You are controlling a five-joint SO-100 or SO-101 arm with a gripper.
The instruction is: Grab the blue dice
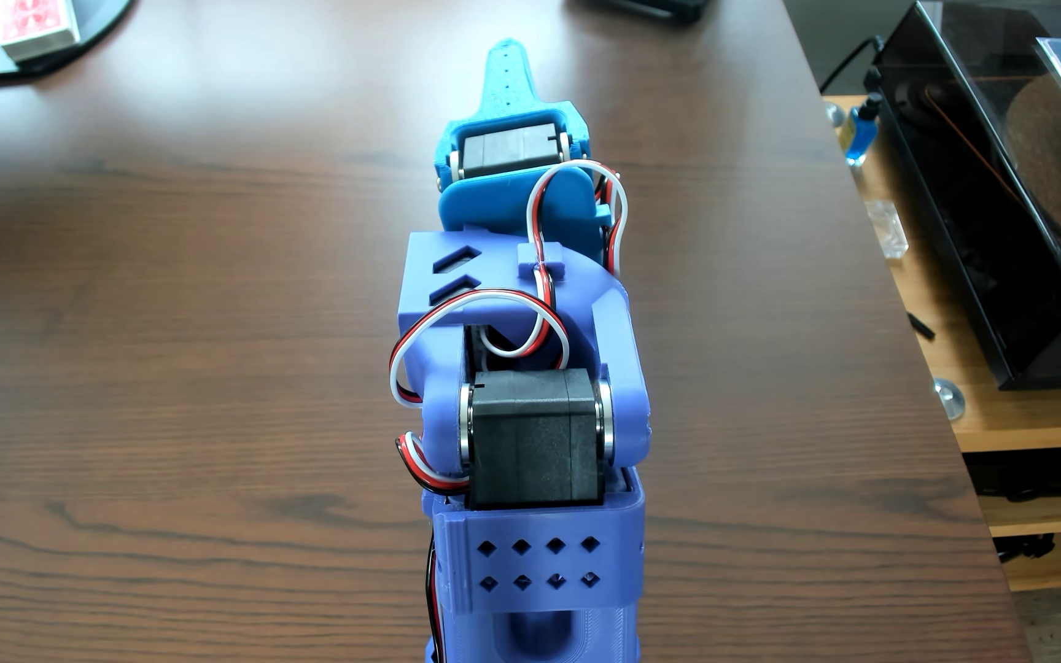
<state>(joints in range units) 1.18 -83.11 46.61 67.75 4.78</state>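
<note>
The blue dice does not show anywhere in this view; it is hidden or out of frame. My blue arm (515, 357) stands at the bottom centre, folded, and points away from the camera across the brown wooden table (196, 319). My gripper (506, 60) is at the far end, low over the table. Only the top of one tapered finger (507, 83) with a row of small holes shows. The other jaw lies under it, hidden, so I cannot tell whether the gripper is open or shut. Nothing shows in it.
A red card deck (37, 25) lies on a dark mat at the far left corner. The table's right edge (885, 306) drops to a lower wooden shelf with a black turntable (993, 210) and a small bottle of blue liquid (859, 137).
</note>
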